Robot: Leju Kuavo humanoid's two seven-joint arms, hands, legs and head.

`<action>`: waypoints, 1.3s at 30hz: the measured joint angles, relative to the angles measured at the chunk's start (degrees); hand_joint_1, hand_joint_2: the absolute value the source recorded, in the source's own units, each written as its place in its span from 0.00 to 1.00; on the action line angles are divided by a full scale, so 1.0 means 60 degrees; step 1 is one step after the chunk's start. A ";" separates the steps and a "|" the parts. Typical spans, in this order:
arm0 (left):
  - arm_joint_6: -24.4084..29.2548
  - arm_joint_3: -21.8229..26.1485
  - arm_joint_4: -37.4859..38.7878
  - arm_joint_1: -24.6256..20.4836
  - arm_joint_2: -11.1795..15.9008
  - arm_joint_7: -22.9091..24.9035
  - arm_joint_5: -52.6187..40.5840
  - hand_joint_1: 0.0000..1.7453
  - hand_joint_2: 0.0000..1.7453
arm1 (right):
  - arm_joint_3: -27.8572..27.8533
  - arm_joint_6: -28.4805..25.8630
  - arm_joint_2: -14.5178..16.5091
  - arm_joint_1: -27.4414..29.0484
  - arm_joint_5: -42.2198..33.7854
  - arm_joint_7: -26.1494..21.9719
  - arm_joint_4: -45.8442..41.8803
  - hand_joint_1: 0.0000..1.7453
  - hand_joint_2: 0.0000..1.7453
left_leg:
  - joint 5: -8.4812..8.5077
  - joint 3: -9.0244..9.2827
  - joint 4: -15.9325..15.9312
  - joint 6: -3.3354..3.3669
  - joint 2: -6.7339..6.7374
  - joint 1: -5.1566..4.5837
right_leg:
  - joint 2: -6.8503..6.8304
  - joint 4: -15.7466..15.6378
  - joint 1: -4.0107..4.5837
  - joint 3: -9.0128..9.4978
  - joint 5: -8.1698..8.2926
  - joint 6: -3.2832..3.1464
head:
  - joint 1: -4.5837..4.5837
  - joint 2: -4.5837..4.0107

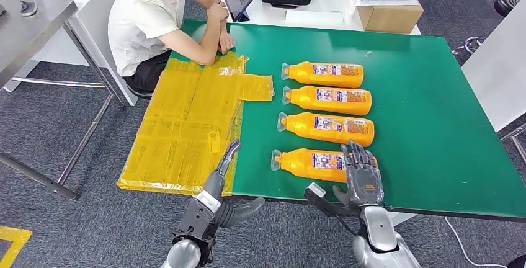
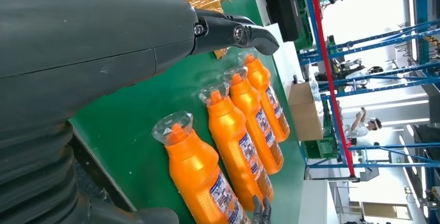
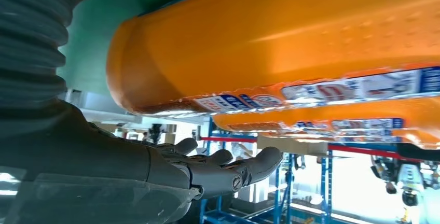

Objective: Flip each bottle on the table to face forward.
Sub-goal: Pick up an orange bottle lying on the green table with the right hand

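While four orange bottles lie side by side on the green table (image 1: 434, 125) in the head view, the right hand (image 1: 361, 175) hovers spread over the base of the nearest bottle (image 1: 310, 162), holding nothing; the left hand (image 1: 224, 167) reaches forward, fingers straight, beside its cap. From the left wrist, the bottles lie to the side of the fingers. From the right wrist, that bottle sits alongside the extended fingers (image 3: 228, 167).

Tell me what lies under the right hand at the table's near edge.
The right hand covers the base end of the nearest bottle, fingers spread above it. They are not touching it. The green table lies beneath.
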 joint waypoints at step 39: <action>-0.0033 -0.0012 0.0068 -0.0215 0.0004 -0.0077 0.0354 0.00 1.00 | -0.1282 0.0570 -0.0186 -0.1413 -0.1663 -0.1845 0.2998 0.83 1.00 | -0.0022 0.0159 -0.0003 0.0004 0.0082 0.0002 | 0.0064 -0.0017 0.0006 0.0078 0.0017 -0.0026 | 0.0001 0.0000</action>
